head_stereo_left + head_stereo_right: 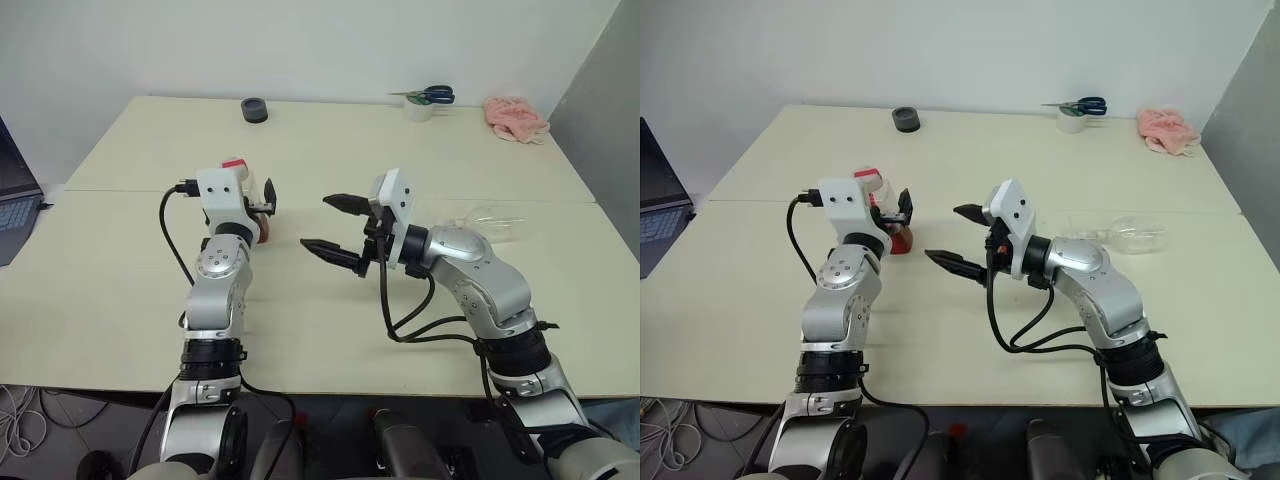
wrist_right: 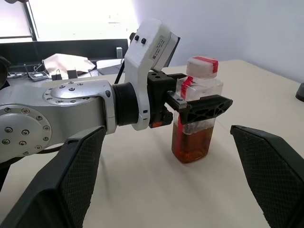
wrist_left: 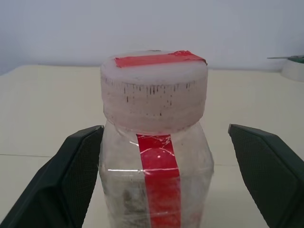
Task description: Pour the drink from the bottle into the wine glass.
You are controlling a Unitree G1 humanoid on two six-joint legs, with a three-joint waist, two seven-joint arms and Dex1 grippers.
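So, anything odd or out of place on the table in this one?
Yes: the clear stemmed wine glass lies on its side behind the right arm instead of standing. The small clear plastic bottle with the red label strip stands upright between the open left gripper's fingers. No spill visible.

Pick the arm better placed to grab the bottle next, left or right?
Left. Its end effector already straddles the upright bottle, fingers open on either side. The right end effector hangs open above bare table, pointing toward the bottle from a distance.
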